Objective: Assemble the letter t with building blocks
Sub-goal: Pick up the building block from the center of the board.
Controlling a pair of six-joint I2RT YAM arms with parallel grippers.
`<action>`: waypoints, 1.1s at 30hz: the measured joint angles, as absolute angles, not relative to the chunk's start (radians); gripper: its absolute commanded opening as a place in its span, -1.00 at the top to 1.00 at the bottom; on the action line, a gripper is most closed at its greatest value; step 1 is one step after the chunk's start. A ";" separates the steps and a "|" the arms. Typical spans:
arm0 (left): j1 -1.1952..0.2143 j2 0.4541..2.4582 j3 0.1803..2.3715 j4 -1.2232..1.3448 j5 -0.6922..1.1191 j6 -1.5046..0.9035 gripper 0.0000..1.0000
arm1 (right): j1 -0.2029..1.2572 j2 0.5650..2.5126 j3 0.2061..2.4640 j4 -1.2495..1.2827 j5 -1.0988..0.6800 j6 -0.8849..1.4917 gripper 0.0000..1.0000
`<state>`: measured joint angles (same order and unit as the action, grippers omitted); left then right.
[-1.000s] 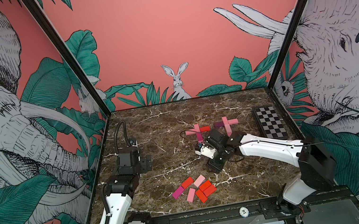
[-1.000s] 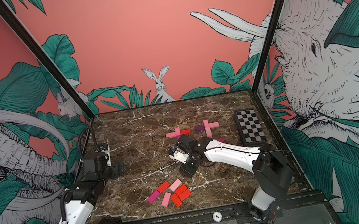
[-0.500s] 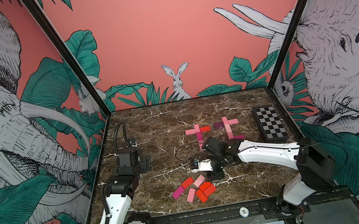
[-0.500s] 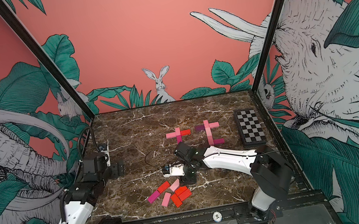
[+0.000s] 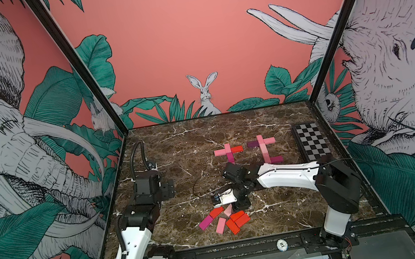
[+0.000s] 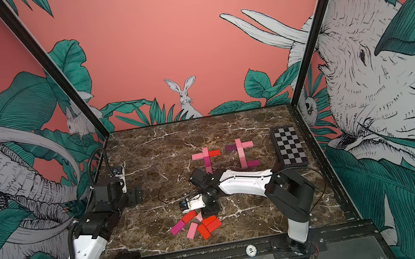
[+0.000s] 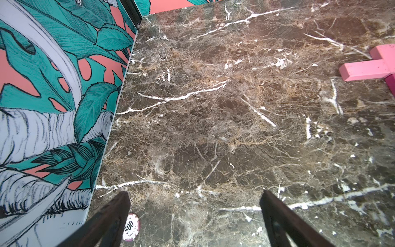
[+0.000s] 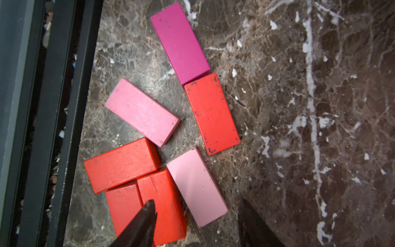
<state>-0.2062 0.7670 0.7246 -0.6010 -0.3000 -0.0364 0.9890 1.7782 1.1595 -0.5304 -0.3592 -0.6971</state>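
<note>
Counter point(image 7: 213, 128), and no block, is seen inside the left gripper point(image 7: 195, 194), which is held wide open and empty well to the left of the loose pile point(image 5: 224, 219) of building blocks. Directly over that pile the right gripper point(image 8: 196, 203) is held low, part-open and clamped on nothing. A pale pink block point(image 8: 196, 188) at the pile's edge is straddled, but one fingertip point(image 8: 147, 213) is placed over the neighbouring red block point(image 8: 168, 192) instead of in the gap.

Trouble is judged likeliest there. If the jaws are lowered or closed as they stand, the red block may be struck or dragged along, and the pale pink block twisted or squeezed out.

Beyond the pile, a pink-and-red t shape point(image 5: 228, 152) and a pink-and-purple t shape point(image 5: 262, 146) are laid flat. The former's foot is hidden by the arm, so it could be knocked by a carelessly carried block. Farther right of the pile a checkered board point(image 5: 312, 143) lies.
</note>
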 measured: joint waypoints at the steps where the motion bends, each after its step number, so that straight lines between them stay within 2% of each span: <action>1: -0.206 0.767 0.725 -0.601 -0.300 -0.036 -0.95 | 0.991 1.784 1.160 -0.531 -0.355 -0.701 -0.13; 14: -0.206 0.767 0.725 -0.601 -0.300 -0.036 -0.95 | 1.001 1.838 1.164 -0.479 -0.318 -0.708 0.08; 23: -0.206 0.767 0.725 -0.601 -0.300 -0.036 -0.95 | 1.001 1.858 1.152 -0.452 -0.302 -0.709 0.15; 33: -0.206 0.766 0.725 -0.601 -0.300 -0.034 -0.95 | 1.001 1.875 1.157 -0.453 -0.303 -0.707 0.41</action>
<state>-0.2062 0.7658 0.7246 -0.6010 -0.3000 -0.0338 1.0008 1.8751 1.1568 -0.4530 -0.3031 -0.7071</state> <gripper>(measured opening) 0.975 0.330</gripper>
